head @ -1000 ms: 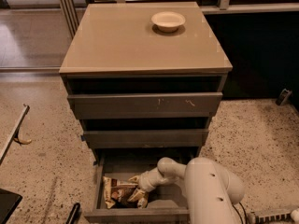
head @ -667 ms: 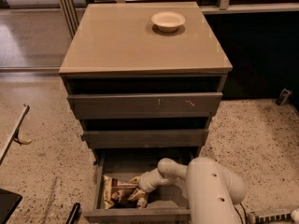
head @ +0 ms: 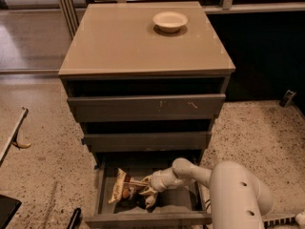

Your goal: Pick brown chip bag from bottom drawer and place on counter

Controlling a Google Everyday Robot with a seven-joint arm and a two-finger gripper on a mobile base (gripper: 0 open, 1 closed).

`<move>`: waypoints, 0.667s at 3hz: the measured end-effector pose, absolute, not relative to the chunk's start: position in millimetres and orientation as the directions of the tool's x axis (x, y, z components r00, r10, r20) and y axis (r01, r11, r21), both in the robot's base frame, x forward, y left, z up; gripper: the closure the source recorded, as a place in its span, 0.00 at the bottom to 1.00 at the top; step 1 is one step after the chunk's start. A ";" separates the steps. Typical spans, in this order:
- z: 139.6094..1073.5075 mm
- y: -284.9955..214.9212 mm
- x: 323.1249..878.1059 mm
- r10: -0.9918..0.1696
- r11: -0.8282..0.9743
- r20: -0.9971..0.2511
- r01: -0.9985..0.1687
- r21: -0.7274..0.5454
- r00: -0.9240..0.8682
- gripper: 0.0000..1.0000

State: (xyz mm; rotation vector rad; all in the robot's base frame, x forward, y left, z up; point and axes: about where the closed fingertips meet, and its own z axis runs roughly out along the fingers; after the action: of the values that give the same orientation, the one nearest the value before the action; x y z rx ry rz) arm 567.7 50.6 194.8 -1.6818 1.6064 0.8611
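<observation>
The bottom drawer (head: 147, 219) is pulled open at the foot of the grey cabinet. The brown chip bag (head: 119, 189), dark brown with cream edges, sits in its left half, tilted up on its edge. My gripper (head: 141, 191) reaches into the drawer from the right and is shut on the bag's right end, one finger over the top and one below. My white arm (head: 233, 190) fills the lower right. The beige counter (head: 138, 42) is the cabinet's top.
A white bowl (head: 170, 20) stands on the counter at the back right. The two upper drawers (head: 145, 108) stick out slightly above the open drawer. Speckled floor lies on both sides; a dark object (head: 7, 211) is at the lower left.
The gripper has closed on the chip bag. The bag has gone from lying flat to tilted up and sits a little higher in the drawer.
</observation>
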 end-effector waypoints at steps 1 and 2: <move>243.2 18.1 579.6 -0.581 -0.031 -0.810 -0.996 -0.083 0.086 1.00; 299.8 -12.6 577.3 -0.604 -0.061 -0.783 -0.988 -0.139 0.147 1.00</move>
State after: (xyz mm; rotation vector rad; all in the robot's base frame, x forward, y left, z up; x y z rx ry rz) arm 577.3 -12.6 299.8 -1.7481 1.5340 0.7195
